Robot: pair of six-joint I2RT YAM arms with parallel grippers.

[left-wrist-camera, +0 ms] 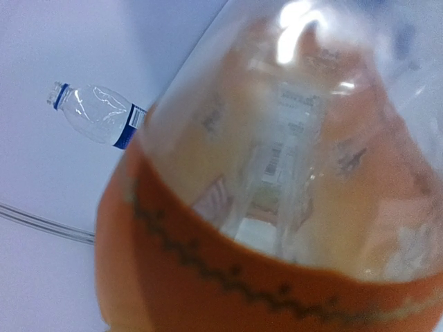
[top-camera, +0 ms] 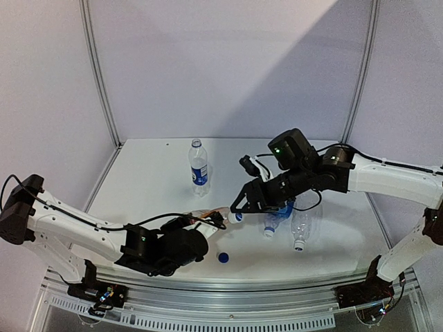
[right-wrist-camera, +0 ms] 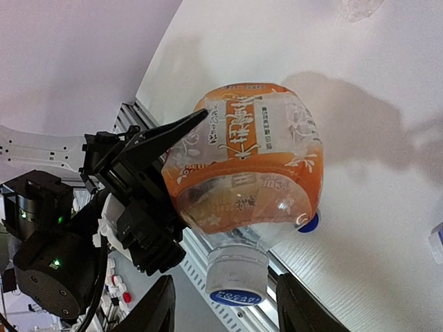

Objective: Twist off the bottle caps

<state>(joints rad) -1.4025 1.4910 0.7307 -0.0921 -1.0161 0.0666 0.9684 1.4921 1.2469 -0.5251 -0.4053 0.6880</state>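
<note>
- Step in hand: the left gripper (top-camera: pixel 201 222) has its jaws clenched around the orange bottle (right-wrist-camera: pixel 256 152), holding it on its side above the table (top-camera: pixel 149 183) with the neck pointing at the right arm.
- The right gripper (right-wrist-camera: pixel 225 282) has its jaws spread to either side of the white cap (right-wrist-camera: pixel 237 278). They are lined up with it but not yet closed on it.
- Next move, as I judge it: close the right jaws squarely on the cap, then turn the wrist while the left keeps the bottle from turning.
- A loose blue cap (top-camera: pixel 223 257) lies on the table near the left arm, so at least one bottle seems already opened. The upright bottle (top-camera: pixel 199 166) stands well apart at the back.
- Writing: the orange label carries white East Asian characters and a barcode shows through the bottle. The cap's blue top has white lettering too small to read.
</note>
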